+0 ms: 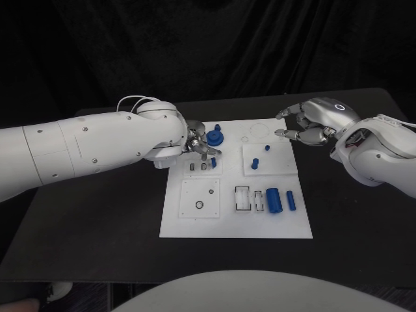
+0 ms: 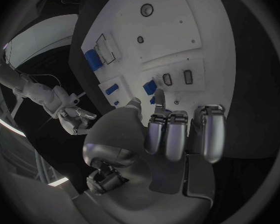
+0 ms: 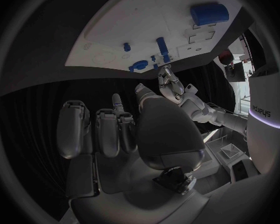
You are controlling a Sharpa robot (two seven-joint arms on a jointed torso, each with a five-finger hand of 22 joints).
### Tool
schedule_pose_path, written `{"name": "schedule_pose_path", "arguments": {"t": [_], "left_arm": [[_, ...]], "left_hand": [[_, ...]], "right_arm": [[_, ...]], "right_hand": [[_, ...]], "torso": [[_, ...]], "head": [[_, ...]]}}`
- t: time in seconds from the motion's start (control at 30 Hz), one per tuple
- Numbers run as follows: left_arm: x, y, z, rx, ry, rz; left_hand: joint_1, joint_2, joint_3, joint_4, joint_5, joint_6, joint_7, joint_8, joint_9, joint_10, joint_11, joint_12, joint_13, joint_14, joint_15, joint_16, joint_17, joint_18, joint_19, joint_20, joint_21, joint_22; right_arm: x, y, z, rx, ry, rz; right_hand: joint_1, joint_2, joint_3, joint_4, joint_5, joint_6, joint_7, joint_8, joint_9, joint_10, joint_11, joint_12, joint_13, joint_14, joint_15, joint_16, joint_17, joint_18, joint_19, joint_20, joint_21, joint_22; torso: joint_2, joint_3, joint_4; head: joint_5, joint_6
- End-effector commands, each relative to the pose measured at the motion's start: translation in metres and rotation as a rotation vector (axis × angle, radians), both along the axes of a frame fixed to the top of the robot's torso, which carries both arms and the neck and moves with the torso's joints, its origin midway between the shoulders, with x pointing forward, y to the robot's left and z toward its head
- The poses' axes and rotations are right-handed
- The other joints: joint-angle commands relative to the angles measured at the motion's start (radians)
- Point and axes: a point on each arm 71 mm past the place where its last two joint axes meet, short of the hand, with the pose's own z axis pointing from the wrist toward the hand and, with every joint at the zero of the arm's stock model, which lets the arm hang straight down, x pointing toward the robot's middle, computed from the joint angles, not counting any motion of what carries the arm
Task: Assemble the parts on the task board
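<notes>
A black table (image 1: pixel 95 221) carries a white task board (image 1: pixel 236 227) at its middle, reaching from near the front edge toward the far edge. From the left edge of the table, the white left arm (image 1: pixel 67 146) reaches in, and its silver left hand (image 1: pixel 201 143) rests over the far left corner of the board. Its fingers are curled just left of a blue gear-like part (image 1: pixel 214 137) there, and they hold nothing. Just in front of that hand, two small dark slots (image 1: pixel 197 167) are cut in the board. Nearer the front left corner, a raised white square plate (image 1: pixel 199 198) has a round hole (image 1: pixel 199 205). To its right sit two empty rectangular frames (image 1: pixel 249 199), then a thick blue cylinder (image 1: pixel 273 199) and a thin blue pin (image 1: pixel 290 200) lying side by side near the board's right edge. Farther back, a blue peg (image 1: pixel 254 163) and a smaller blue stud (image 1: pixel 267 147) stand in a raised panel. At the far right corner, the right hand (image 1: pixel 313 123) hovers with fingers loosely curled and apart, holding nothing.
</notes>
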Motion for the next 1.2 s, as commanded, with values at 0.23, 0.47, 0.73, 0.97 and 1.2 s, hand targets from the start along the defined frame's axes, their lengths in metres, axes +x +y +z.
{"name": "schedule_pose_path", "arguments": {"t": [0.23, 0.47, 0.73, 0.97, 1.2], "left_arm": [[0.0021, -0.0084, -0.0028, 0.001, 0.01, -0.024], [0.0033, -0.0061, -0.005, 0.013, 0.016, -0.013], [0.0024, -0.0076, -0.0057, 0.014, 0.019, -0.018], [0.0016, -0.0091, -0.007, 0.016, 0.026, -0.026], [0.0012, -0.0101, -0.0095, 0.02, 0.036, -0.033]], "left_hand": [[0.017, 0.004, 0.007, -0.012, 0.01, 0.008, -0.001, -0.031, 0.014, 0.102, -0.009, 0.003, 0.262, 0.104, -0.008, 0.006, 0.263, -0.019, 0.009, -0.005, 0.0, 0.097], [0.027, 0.006, 0.016, -0.021, 0.016, 0.017, -0.003, -0.04, 0.024, 0.102, -0.01, 0.003, 0.262, 0.104, -0.009, 0.006, 0.263, -0.02, 0.011, -0.006, 0.0, 0.098], [0.03, 0.006, 0.02, -0.025, 0.019, 0.024, -0.004, -0.041, 0.03, 0.102, -0.012, 0.003, 0.262, 0.104, -0.01, 0.006, 0.263, -0.019, 0.011, -0.007, -0.001, 0.097], [0.037, 0.008, 0.027, -0.032, 0.026, 0.027, -0.007, -0.045, 0.04, 0.102, -0.014, 0.003, 0.262, 0.104, -0.012, 0.006, 0.263, -0.019, 0.012, -0.008, -0.002, 0.097], [0.052, 0.007, 0.043, -0.047, 0.048, 0.027, -0.008, -0.063, 0.053, 0.102, -0.016, 0.003, 0.262, 0.104, -0.014, 0.006, 0.263, -0.019, 0.012, -0.011, -0.004, 0.097]], "right_arm": [[0.0003, 0.0005, -0.0017, -0.006, 0.014, -0.014], [-0.0001, -0.0001, -0.0016, -0.006, 0.015, -0.015], [0.0002, 0.0006, -0.0017, -0.006, 0.015, -0.015], [0.0005, 0.0008, -0.0018, -0.007, 0.015, -0.015], [0.0008, 0.0021, -0.0017, -0.005, 0.013, -0.012]], "right_hand": [[-0.001, 0.005, -0.004, -0.001, 0.007, 0.007, -0.001, 0.005, -0.002, 0.104, 0.007, 0.003, 0.263, 0.082, 0.007, -0.006, 0.168, -0.005, 0.026, 0.008, -0.006, 0.195], [-0.002, 0.005, -0.004, -0.001, 0.008, 0.008, -0.001, 0.005, -0.002, 0.104, 0.007, 0.003, 0.263, 0.082, 0.007, -0.006, 0.168, -0.005, 0.026, 0.008, -0.007, 0.195], [-0.002, 0.005, -0.004, -0.001, 0.008, 0.008, -0.001, 0.005, -0.002, 0.104, 0.007, 0.003, 0.263, 0.082, 0.007, -0.006, 0.168, -0.005, 0.026, 0.008, -0.007, 0.195], [-0.002, 0.005, -0.004, -0.001, 0.008, 0.008, -0.001, 0.005, -0.002, 0.104, 0.007, 0.003, 0.263, 0.082, 0.007, -0.006, 0.168, -0.005, 0.026, 0.008, -0.007, 0.195], [-0.003, 0.005, -0.005, -0.001, 0.011, 0.014, 0.0, 0.007, -0.003, 0.104, 0.008, 0.003, 0.263, 0.082, 0.008, -0.006, 0.168, -0.005, 0.025, 0.009, -0.009, 0.194]], "torso": [[0.001, -0.0038, -0.002], [0.001, -0.0055, -0.0029], [0.0, -0.0068, -0.0043], [-0.001, -0.0079, -0.0022], [0.0, -0.0082, -0.0032]], "head": [[-0.001, 0.0], [0.001, 0.0], [0.0, 0.0], [-0.01, 0.0], [-0.011, 0.0]]}}
